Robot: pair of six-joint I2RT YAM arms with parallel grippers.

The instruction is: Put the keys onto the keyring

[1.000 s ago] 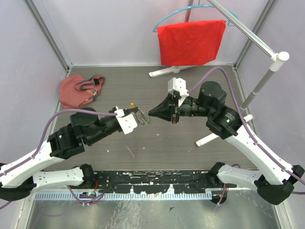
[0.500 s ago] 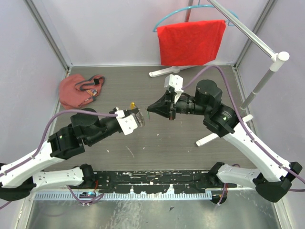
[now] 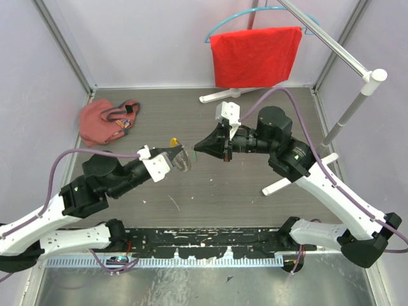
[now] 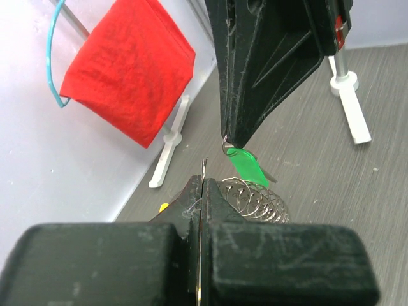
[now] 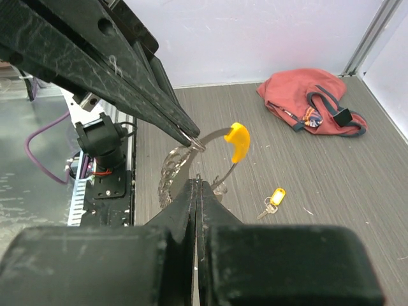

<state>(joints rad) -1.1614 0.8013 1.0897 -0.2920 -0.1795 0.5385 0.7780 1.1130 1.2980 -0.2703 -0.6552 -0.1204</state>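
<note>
From above, the left claw [image 3: 176, 155] is clenched on the keyring [image 3: 183, 161], a silvery coil of wire loops. Its curved orange segment [image 3: 173, 141] stands up behind the claw, and the whole ring is held over the middle of the worktop [image 3: 210, 191]. The right claw [image 3: 196, 149] is pinched shut on the green key [image 3: 197, 155], only a sliver here, just beside the coil. Compared with a second ago, both claws sit further left: the left arm has drawn back and the right has followed, tips as near each other as before. The red pouch [image 3: 105, 121] lies unmoved at the far left.

In the left wrist view, the closed fingers grip the ring's wire edge-on and the loops fan out to the right. The green key hangs by a small ring from the right claw's tip, right over the coil; whether they touch I cannot tell.

In the right wrist view, the left claw's tip pinches the wire near the orange piece, with the coil hanging below. A yellow-headed key [image 5: 274, 197] lies on the worktop beyond.
</note>
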